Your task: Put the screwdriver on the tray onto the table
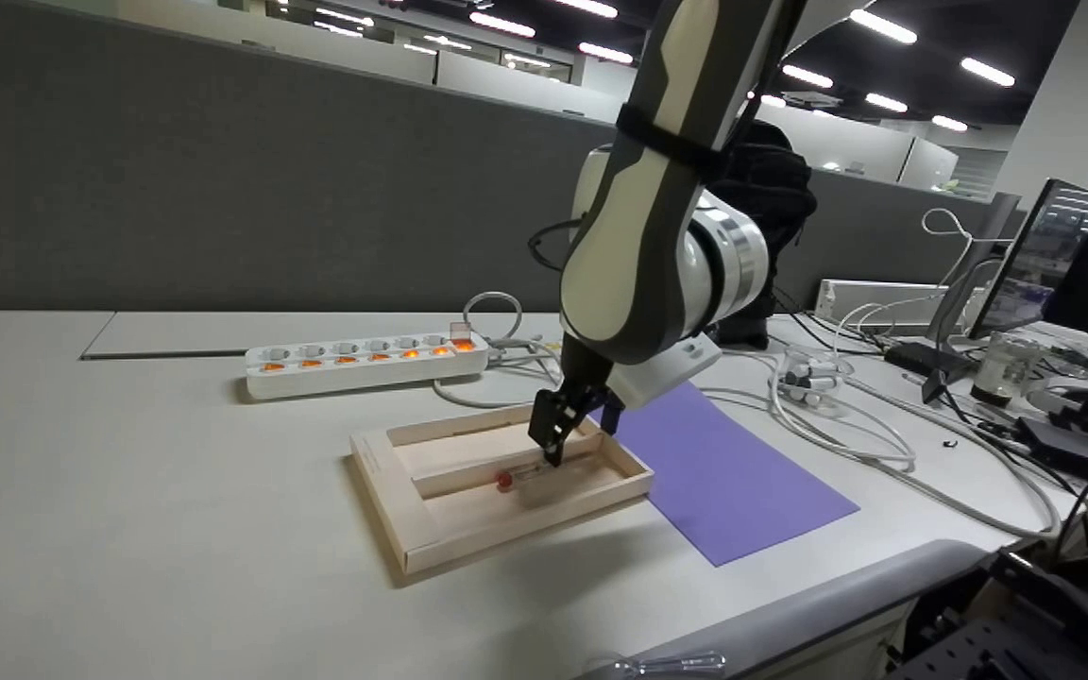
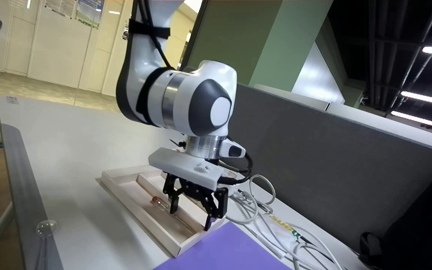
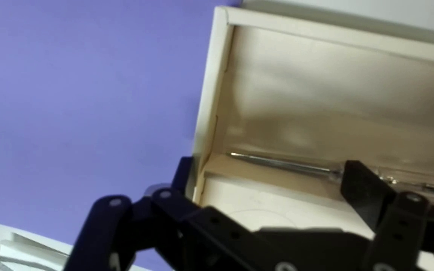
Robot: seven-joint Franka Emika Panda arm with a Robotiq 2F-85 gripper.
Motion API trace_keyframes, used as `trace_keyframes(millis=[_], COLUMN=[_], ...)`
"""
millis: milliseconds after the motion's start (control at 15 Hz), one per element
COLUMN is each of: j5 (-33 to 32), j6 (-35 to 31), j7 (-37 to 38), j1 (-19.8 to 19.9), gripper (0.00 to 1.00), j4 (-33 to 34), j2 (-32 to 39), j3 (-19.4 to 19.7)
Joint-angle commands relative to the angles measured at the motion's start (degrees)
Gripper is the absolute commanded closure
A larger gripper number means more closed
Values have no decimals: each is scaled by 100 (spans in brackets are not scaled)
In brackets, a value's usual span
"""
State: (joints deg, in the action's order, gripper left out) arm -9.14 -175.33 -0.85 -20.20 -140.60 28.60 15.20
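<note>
The screwdriver [image 3: 328,172] lies in the tray [image 1: 412,515], just beside the divider [image 1: 459,478], and the hand [image 3: 269,169] hangs over it, its fingers [image 3: 364,192] well apart with nothing gripped. I'd guess the tool is light, stiff and hardly fragile, though that clear, red-ended handle [image 2: 160,203] looks smooth enough to roll or slip. A pinch straight across it seems best; the thin shaft [image 3: 285,163] would likely twist. The fingers straddle it nearly lengthwise, so turning first may help, before carrying it to the bench [image 1: 176,491].

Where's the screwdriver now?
In the wrist view, the screwdriver lies right of the purple sheet, inside the wooden tray, beside its divider, partly hidden by a gripper finger.
</note>
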Motion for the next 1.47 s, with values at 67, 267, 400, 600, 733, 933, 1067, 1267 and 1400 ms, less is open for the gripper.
trace_keyframes(millis=[67, 267, 400, 600, 733, 933, 1067, 1267, 1400], j5=[-83, -131, -178, -289, -343, -597, -828, -788, -621], j6=[380, 675, 868, 1168, 1428, 1713, 1840, 2401, 3023], j7=[75, -293, -450, -626, -781, -811, -724, -1288, -1986], j1=[154, 537, 678, 842, 947, 927, 872, 1245, 1571], gripper=[0, 0, 0, 0, 0, 0, 0, 0, 0], j4=[140, 153, 181, 198, 191, 190, 191, 165, 181], j2=[101, 16, 10, 4, -28, -83, -123, -263, -370], j3=[-240, -681, -863, -1102, -1242, -1199, -1077, -1432, -1769])
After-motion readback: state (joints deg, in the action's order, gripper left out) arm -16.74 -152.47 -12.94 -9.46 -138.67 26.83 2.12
